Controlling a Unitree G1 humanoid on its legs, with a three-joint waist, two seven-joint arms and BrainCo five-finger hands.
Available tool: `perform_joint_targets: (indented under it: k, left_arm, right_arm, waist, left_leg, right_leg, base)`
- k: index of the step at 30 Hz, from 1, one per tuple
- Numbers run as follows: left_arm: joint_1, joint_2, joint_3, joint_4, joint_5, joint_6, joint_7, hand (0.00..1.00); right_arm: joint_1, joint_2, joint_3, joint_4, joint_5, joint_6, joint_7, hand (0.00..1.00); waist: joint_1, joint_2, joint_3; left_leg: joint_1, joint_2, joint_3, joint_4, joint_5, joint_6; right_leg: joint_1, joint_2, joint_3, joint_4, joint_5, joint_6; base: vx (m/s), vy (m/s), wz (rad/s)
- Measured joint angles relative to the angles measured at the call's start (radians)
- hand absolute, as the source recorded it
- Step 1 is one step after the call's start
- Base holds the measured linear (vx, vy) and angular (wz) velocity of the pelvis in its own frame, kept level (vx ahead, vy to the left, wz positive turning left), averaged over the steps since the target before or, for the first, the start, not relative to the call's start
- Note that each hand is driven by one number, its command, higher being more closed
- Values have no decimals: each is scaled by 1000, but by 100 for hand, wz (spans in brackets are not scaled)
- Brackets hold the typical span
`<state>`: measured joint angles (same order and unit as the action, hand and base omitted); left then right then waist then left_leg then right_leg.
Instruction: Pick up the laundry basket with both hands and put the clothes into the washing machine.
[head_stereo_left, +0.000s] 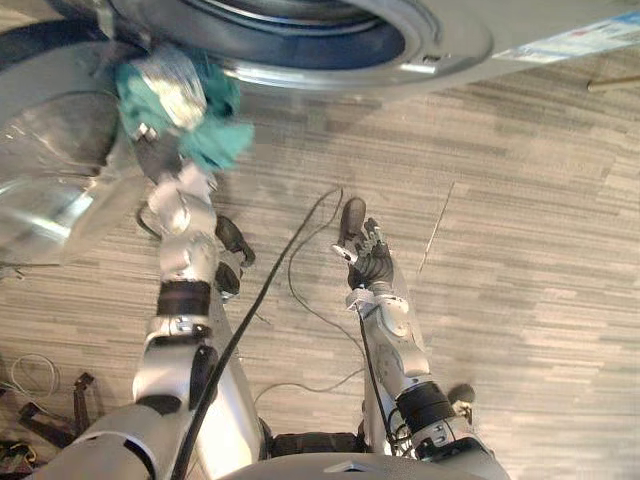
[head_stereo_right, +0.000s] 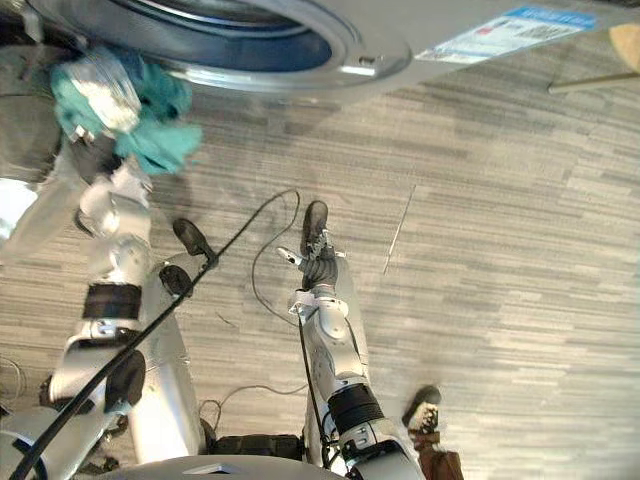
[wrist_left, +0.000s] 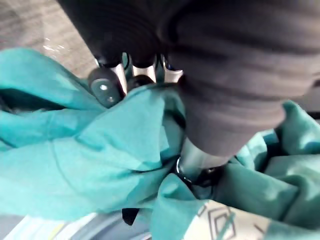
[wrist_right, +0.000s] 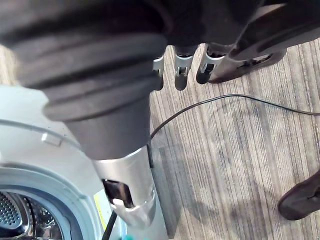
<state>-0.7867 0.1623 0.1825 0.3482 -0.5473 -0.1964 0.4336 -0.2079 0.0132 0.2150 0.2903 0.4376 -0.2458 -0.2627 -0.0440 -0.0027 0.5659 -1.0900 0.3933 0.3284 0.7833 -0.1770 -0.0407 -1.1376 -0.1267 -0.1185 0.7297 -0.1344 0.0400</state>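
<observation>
1. One round, clear-glass washing machine door (head_stereo_left: 48, 195) stood swung open at the far left, beside the raised left arm.
2. Next to it, the left robot hand (wrist_left: 230, 85) was clenched on a crumpled teal cloth garment (head_stereo_left: 215, 140), its dark-tipped fingers (wrist_left: 102, 86) buried in the folds. The garment was held up at the lower left lip of the washer's opening. Whether any of it had crossed the rim could not be told.
3. Further right, the front-loading grey washing machine (head_stereo_left: 520, 25) showed its silver-ringed drum opening (head_stereo_left: 300, 35), with perforated drum metal inside it in the right wrist view.
4. Below the opening and near the middle, the right robot hand (head_stereo_left: 368, 255) hung low over the grey wood-patterned floor (head_stereo_left: 540, 200). Its fingers (wrist_right: 182, 67) were relaxed and grasped nothing.
5. At the lower right, a person's dark shoe (head_stereo_right: 425, 405) rested on the floor, well apart from the washer.
6. Judged from this, the loading step looked under way. The garment had been lifted to the machine but probably not yet let go inside. What was left was pushing it through the opening, releasing it, and fetching any clothes that remained.
</observation>
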Motion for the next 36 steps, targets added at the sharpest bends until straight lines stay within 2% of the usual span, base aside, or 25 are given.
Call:
perform_joint_targets:
  k: [2, 4, 7, 9, 11, 14, 16, 19, 21, 23, 25, 28, 30, 34, 36]
  left_arm:
    - [-24, 20, -28, -20, -24, -7, 0, 100]
    - [-76, 37, -84, -25, -123, -15, -6, 100]
    - [-107, 44, -145, -42, -202, -22, -16, 100]
    - [-118, 48, -224, -93, -279, -25, -33, 100]
    - [-124, 46, -280, -129, -311, -30, -45, 100]
    - [-95, 19, -353, -198, -352, -44, -64, 100]
    - [-57, -30, -386, -228, -355, -47, -75, 100]
    - [-47, -125, -385, -204, -341, -41, -78, 100]
    - [-97, -144, -363, -129, -302, -35, -76, 100]
    - [-196, -114, -319, -36, -243, -11, -65, 100]
    - [-352, -4, -275, 86, -163, 13, -47, 100]
    - [-503, 134, -269, 181, -96, 35, -38, 100]
    - [-553, 187, -266, 195, -88, 37, -21, 100]
    - [-632, 235, -267, 217, -56, 42, 22, 100]
    - [-691, 271, -266, 220, -10, 44, 53, 100]
  right_arm:
    - [0, 11, 9, 1, 4, -1, 0, 0]
    - [0, 18, 22, 1, 7, 4, 1, 0]
    - [0, 18, 40, 1, 7, 10, 0, 0]
    - [0, 21, 51, 0, 7, 15, 0, 0]
    - [0, 26, 51, 0, 7, 25, 0, 0]
    - [0, 27, 57, 0, 7, 38, -2, 0]
    - [1, 26, 57, 0, 7, 50, -3, 0]
    - [1, 26, 70, 1, 8, 53, -1, 0]
    - [2, 24, 87, 1, 8, 53, 0, 0]
    - [2, 22, 104, 1, 10, 47, 3, 0]
    - [2, 23, 137, -4, 45, 23, 26, 0]
    - [2, 28, 140, -27, 75, -4, 41, 0]
    - [2, 28, 134, -42, 77, -20, 42, 0]
    - [2, 24, 89, -66, 78, -40, 41, 0]
    - [9, -8, 30, -77, 78, -55, 40, 0]
  waist:
    - [-6, -1, 0]
    - [-15, -8, 0]
    - [-24, -8, 0]
    - [-35, -8, 0]
    - [-40, -8, 0]
    - [-39, -8, 0]
    - [-35, -8, 0]
    - [-36, -8, 0]
    - [-39, -9, 0]
    - [-44, -10, 1]
    - [-69, -15, 1]
    - [-75, -23, 1]
    - [-78, -24, 1]
    - [-85, -29, 1]
    - [-94, -46, 0]
  left_leg:
    - [-12, 0, 2, -25, 17, -2]
    - [-14, -11, 19, -74, 47, -2]
    - [-14, -11, 28, -101, 59, -3]
    - [-13, -15, 31, -119, 69, -5]
    - [-13, -18, 33, -134, 78, -4]
    - [-4, -19, 49, -149, 84, -4]
    - [11, -20, 67, -162, 88, -3]
    - [18, -15, 89, -171, 90, -1]
    - [17, -6, 101, -171, 90, -1]
    - [11, 8, 114, -163, 88, 0]
    - [-5, 24, 116, -151, 89, 1]
    - [-31, 44, 120, -139, 91, 2]
    - [-43, 52, 121, -139, 93, 2]
    - [-43, 52, 127, -139, 95, 2]
    - [-43, 54, 131, -139, 94, 3]
  right_leg:
    - [-7, 10, -2, -33, 19, 4]
    - [-17, 11, -3, -71, 44, 2]
    - [-18, 14, -4, -105, 63, -1]
    - [-19, 16, -4, -122, 72, 1]
    - [-19, 20, -4, -133, 78, 0]
    - [-19, 24, 2, -153, 91, -5]
    - [-18, 28, 16, -167, 101, -2]
    - [-18, 40, 35, -200, 128, 1]
    - [-17, 51, 46, -225, 147, 3]
    - [-18, 64, 53, -253, 169, 4]
    - [-27, 77, 57, -267, 188, 2]
    - [-47, 94, 59, -283, 202, 2]
    - [-52, 97, 58, -299, 218, -3]
    - [-52, 98, 59, -305, 224, -3]
    - [-52, 100, 59, -309, 227, -2]
  base:
    - [21, 27, -3]
    - [42, 33, 2]
    - [41, 29, -7]
    - [41, 24, -1]
    - [39, 8, 3]
    - [31, 3, -8]
    - [29, 3, -10]
    - [20, 1, -19]
    - [8, -4, -28]
    - [-3, -13, -31]
    - [-18, -29, -22]
    - [-21, -39, -20]
    - [-11, -34, -11]
    - [9, -36, -1]
    - [17, -45, -2]
